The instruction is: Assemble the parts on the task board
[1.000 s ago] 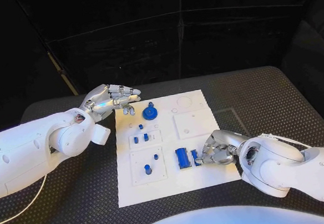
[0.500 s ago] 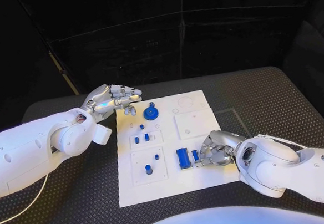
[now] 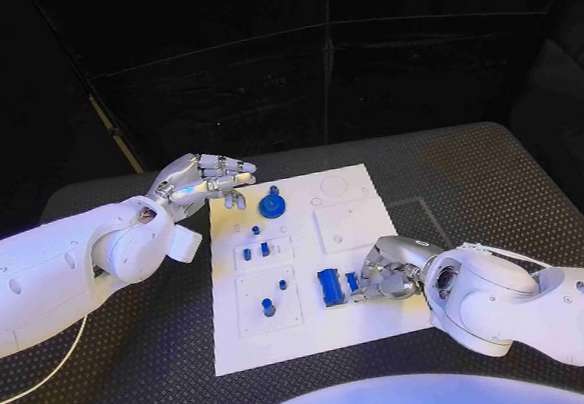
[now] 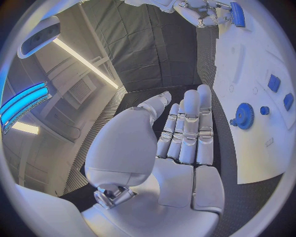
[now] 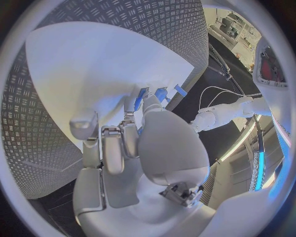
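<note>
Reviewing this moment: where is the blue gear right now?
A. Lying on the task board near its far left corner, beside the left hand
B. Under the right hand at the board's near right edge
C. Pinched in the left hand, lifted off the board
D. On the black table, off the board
A: the blue gear lies on the task board by its far left corner, just beside the left hand, which holds nothing.
</note>
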Robot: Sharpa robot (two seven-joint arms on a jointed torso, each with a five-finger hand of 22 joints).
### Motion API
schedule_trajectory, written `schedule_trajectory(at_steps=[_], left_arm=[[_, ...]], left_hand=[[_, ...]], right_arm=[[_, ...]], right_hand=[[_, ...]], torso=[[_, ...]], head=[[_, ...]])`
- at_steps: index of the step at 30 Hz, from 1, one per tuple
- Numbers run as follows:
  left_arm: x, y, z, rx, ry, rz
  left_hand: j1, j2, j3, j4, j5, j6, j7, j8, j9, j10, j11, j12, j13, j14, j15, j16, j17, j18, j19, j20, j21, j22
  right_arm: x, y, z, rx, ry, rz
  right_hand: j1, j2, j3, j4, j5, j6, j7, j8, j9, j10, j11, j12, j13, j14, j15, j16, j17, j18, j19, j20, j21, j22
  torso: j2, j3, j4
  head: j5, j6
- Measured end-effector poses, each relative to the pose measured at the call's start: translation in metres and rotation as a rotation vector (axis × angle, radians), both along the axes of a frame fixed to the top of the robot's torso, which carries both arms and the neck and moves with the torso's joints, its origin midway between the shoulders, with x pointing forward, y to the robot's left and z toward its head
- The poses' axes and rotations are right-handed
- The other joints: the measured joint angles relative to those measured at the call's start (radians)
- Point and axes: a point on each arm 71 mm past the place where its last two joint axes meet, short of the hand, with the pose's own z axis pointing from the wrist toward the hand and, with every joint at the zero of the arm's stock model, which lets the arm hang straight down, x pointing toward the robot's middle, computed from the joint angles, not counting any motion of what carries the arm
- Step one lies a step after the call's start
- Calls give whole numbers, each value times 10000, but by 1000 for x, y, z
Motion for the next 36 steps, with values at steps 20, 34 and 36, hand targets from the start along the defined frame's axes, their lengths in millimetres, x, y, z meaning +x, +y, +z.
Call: schedule_trajectory(at_steps=[20,34,36], left_arm=[[0,4,-1,-38,-143,158],[24,11,0,-680,-729,2028],[29,10,0,-747,-799,2303]], left_hand=[[-116,8,-378,127,-347,-59,-14,111,12,-125,54,243,-7,-605,67,-444,-104,0,-386,106,-440,-245],[-40,154,-655,290,-423,-521,53,-416,-48,-847,593,-1380,-210,-3094,1233,-6147,-2746,-157,-4881,1256,-4696,-3122],[-65,179,-771,292,-423,-589,53,-558,-48,-879,626,-1647,-210,-3127,1267,-6587,-2987,-156,-5473,1381,-5045,-3574]], right_arm=[[30,-27,8,3632,654,-1455],[136,-55,19,7765,-896,-3020],[144,-55,17,8018,-1028,-3045]], right_hand=[[165,193,-996,638,251,-1475,672,-699,-373,-3309,618,-5793,-3713,-964,473,-4389,-3757,551,-2647,489,-3712,-4870],[1789,605,-891,417,-126,-1229,1353,-1971,-2278,-4498,1602,-11037,-10166,-4257,1860,-13389,-10080,550,-4916,2000,-9051,-7983],[1789,605,-941,366,-126,-1245,1369,-1978,-2493,-4499,1607,-11255,-10574,-4347,1949,-13760,-10378,549,-4928,2116,-9343,-8154]], torso=[[-175,-98,83],[-685,-334,283],[-725,-345,283]], head=[[-93,523],[-220,1592],[-205,1704]])
